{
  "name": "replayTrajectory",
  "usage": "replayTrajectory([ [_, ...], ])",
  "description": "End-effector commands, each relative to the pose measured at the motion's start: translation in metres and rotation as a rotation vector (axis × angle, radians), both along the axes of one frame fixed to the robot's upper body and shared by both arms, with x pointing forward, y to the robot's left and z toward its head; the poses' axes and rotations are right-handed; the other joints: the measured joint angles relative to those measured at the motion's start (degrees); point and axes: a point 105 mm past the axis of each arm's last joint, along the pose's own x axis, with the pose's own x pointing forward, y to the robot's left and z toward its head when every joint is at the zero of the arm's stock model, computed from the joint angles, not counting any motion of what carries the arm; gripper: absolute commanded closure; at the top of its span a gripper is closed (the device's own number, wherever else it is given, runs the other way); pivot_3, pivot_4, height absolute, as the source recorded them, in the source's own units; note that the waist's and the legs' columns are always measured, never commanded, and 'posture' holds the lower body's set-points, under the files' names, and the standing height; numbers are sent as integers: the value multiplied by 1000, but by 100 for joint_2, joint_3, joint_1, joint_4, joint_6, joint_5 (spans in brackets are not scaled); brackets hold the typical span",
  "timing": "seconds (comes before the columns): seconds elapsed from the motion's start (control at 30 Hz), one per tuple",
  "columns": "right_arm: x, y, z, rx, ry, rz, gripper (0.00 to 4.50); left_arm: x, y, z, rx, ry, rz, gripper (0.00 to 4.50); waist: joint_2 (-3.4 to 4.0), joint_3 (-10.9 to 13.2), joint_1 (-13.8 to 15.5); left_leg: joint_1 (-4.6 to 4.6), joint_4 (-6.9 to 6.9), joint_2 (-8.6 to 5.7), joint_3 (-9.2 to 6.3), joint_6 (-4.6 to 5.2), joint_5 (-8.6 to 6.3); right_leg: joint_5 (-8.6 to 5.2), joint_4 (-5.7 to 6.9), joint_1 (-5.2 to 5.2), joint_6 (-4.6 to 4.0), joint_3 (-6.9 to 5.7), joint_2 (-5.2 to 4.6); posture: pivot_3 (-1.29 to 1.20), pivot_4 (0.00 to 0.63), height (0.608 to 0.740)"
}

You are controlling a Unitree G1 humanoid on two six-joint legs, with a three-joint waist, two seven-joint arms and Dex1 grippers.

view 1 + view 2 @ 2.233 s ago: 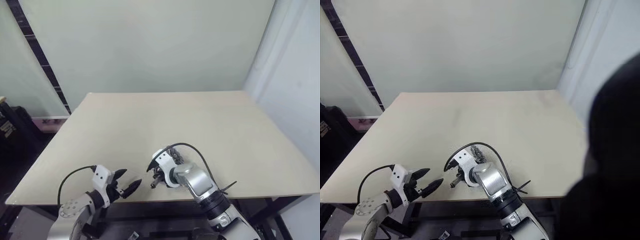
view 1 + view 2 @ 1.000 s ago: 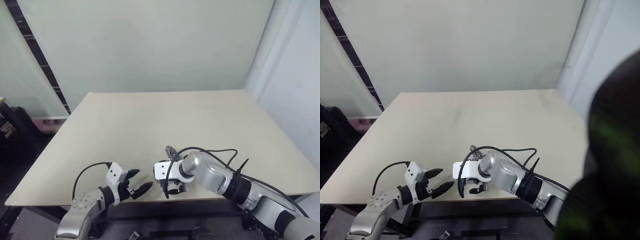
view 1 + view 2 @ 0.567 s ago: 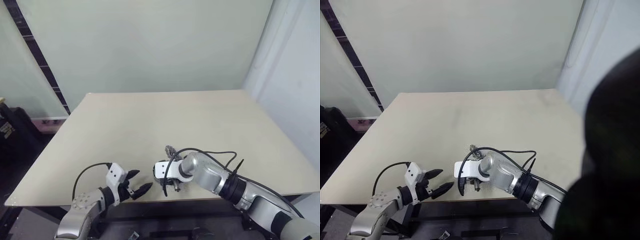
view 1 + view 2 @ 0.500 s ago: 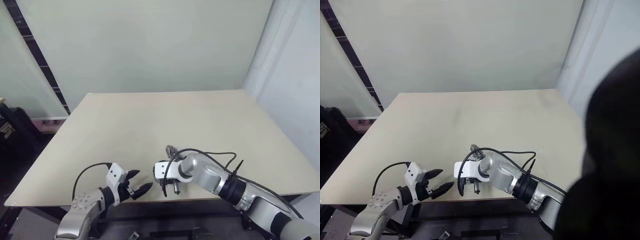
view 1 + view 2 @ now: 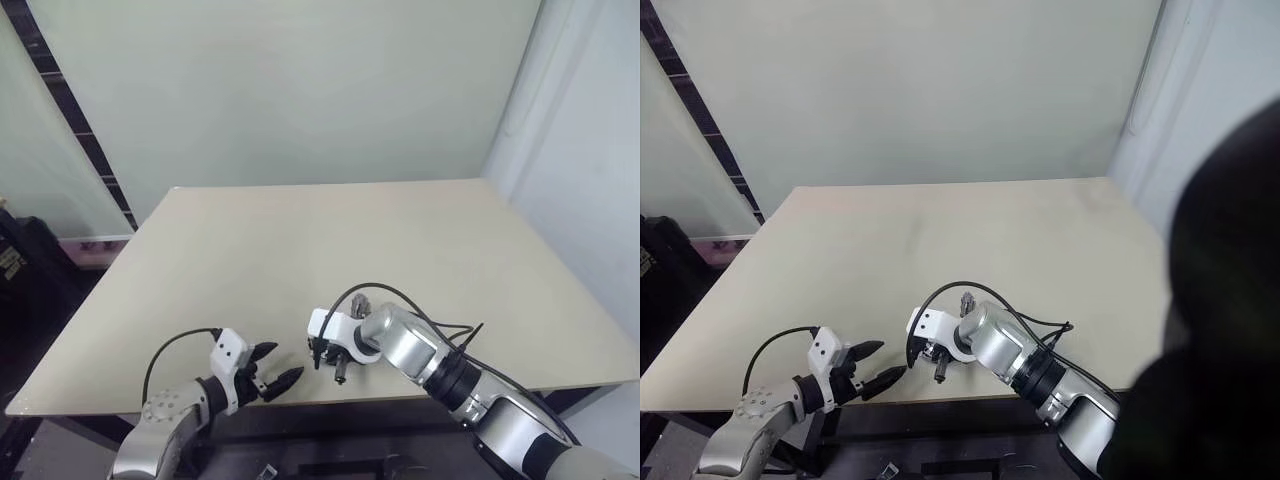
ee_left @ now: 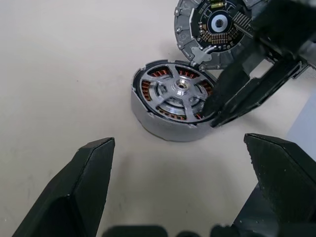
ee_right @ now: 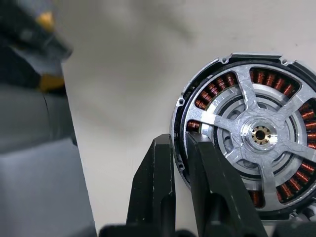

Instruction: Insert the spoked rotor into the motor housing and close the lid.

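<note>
The right end effector [image 7: 178, 148] is clenched on the rim of the motor housing [image 7: 197, 98], spoked rotor [image 7: 260, 134] inside.

Beige table [image 5: 330, 240], pale green wall [image 5: 280, 90] behind, white wall [image 5: 590, 180] at right

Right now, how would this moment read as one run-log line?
spoked rotor: seated in motor housing | lid: off, on table beside housing | right tool: shut on housing rim | left tool: open, apart

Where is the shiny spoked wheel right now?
The spoked rotor sits inside the motor housing, near the table's front edge, with the right gripper shut on the housing's rim.
</note>
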Motion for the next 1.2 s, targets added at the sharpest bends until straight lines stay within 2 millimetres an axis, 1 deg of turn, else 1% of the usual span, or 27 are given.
replayTrajectory([
  [0.03,8,15,21,76,-53,-15,4433,4,4,10,1,-48,13,0,1,1,-4,0,0,0,0,0,0,-1,0,0,-1,-1,0,0,0,740],
  [0.2,4,19,24,73,-84,47,4433,4,4,10,-1,-50,18,0,2,1,-4,-1,6,0,2,0,0,-3,0,0,-6,0,0,0,0,740],
  [0.27,0,20,26,75,-90,76,3703,4,4,10,-1,-50,18,0,2,2,-3,-1,5,0,2,0,0,-3,0,0,-6,0,0,0,0,740],
  [0.37,-1,22,31,80,-114,102,2819,4,4,9,0,-48,17,0,2,2,1,-4,1,0,0,-1,0,-1,0,-2,-1,-1,-1,0,0,740],
  [0.57,-5,25,42,81,-170,162,648,6,3,9,4,-48,8,0,2,2,32,-11,4,-4,-1,-2,-1,-1,-5,-2,0,-1,-4,0,0,740],
  [0.63,-6,25,45,76,-198,182,16,7,2,9,4,-49,5,0,2,2,33,-12,5,-4,0,-2,-1,-2,-5,-1,-2,-1,-5,0,0,740],
  [0.7,-6,24,48,71,-225,200,16,8,2,9,4,-50,2,0,2,2,31,-11,5,-4,-1,-2,-1,-2,-5,-1,-2,-1,-5,0,0,740],
  [0.8,-2,23,58,68,-303,224,16,9,2,9,4,-52,-1,0,2,2,32,-10,4,-4,-2,-2,-1,-2,-4,-2,-2,-2,-4,0,0,740],
  [0.9,6,23,78,117,-376,190,16,10,1,10,4,-54,-4,0,2,2,32,-11,4,-4,-1,-2,-1,-2,-5,-3,-2,-2,-4,0,0,740],
  [0.97,17,20,92,168,-427,116,16,10,1,10,3,-57,-6,0,2,2,32,-12,3,-4,-2,-2,-1,-2,-5,-3,-2,-2,-4,0,0,740],
  [1.07,38,4,114,206,-522,-4,16,11,0,12,-2,-67,-12,0,2,2,38,-12,4,-4,-2,-2,-1,-2,-4,-3,-1,-3,-4,0,0,740],
  [1.2,67,-32,138,198,-644,-153,16,11,1,14,0,-80,-16,0,1,1,50,-14,7,-8,-1,-2,-1,-4,-9,1,-5,0,-8,0,0,740],
])
